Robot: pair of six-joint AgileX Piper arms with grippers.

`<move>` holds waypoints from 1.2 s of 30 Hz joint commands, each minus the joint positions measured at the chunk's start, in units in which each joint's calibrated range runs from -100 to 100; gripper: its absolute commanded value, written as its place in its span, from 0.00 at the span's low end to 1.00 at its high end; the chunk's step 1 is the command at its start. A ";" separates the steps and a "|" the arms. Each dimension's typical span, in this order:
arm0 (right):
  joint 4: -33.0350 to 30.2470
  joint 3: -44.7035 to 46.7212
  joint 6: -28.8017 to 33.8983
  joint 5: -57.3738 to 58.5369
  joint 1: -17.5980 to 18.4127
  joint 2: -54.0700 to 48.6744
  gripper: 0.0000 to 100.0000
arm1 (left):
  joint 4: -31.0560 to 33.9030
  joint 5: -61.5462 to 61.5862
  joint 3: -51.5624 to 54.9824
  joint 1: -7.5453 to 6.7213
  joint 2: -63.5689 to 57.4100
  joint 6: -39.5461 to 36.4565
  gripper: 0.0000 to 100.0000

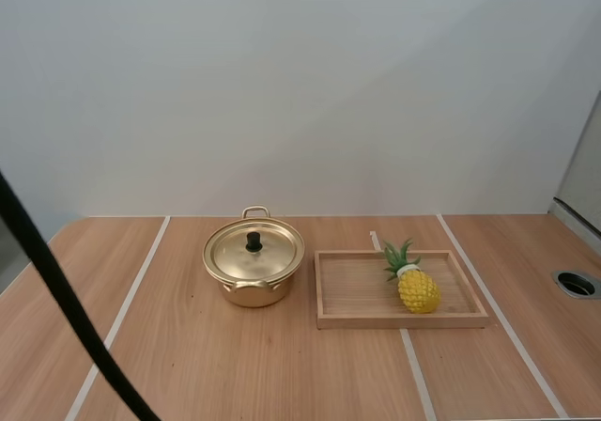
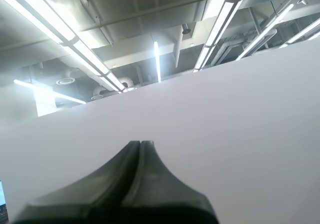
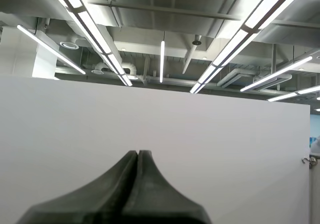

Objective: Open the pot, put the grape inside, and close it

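Two grippers: both closed up with nothing in them, details below.
Left gripper [image 2: 140,143]: fingers pressed together into one dark wedge with nothing between them, aimed up at a plain white panel [image 2: 235,134].
Right gripper [image 3: 138,152]: same deal, fingers flat against each other, nothing pinched, pointed up at white panel too.
Pot [image 1: 254,280]: shiny and gold-coloured, sitting upright on the wooden table [image 1: 235,374]. It's to the left of the tray and just beside it, and from the high view it looks like there's a small gap between them. One loop handle [image 1: 255,211] sticks out at the far side and another at the near side.
Lid [image 1: 268,257]: on the pot, sitting flat, with a black knob [image 1: 254,241] dead centre.
Wooden tray [image 1: 357,319]: shallow rectangle with its long side running left to right, lying across one of the pale tape lines [image 1: 131,299].
Fruit: what's in the tray is a yellow pineapple [image 1: 417,289] with green leaves. It lies on its side in the right half of the tray, leaves pointing toward the far left.
Tape lines: they run front to back over the tabletop, and the pot sits between two of them.
Table hole [image 1: 576,284]: round, dark, ringed, near the right edge, well apart from the tray.
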 commanded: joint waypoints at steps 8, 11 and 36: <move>-0.53 34.98 0.93 -16.77 -1.40 -24.60 0.00 | 6.41 -15.86 33.29 0.52 -23.52 -9.09 0.00; -0.53 40.94 2.13 -19.74 -1.92 -30.77 0.00 | 10.96 -19.72 38.29 0.52 -29.31 -11.84 0.00; 0.73 87.46 7.25 -27.80 -6.87 -39.21 0.00 | 15.27 -20.94 81.80 2.79 -32.03 -24.83 0.00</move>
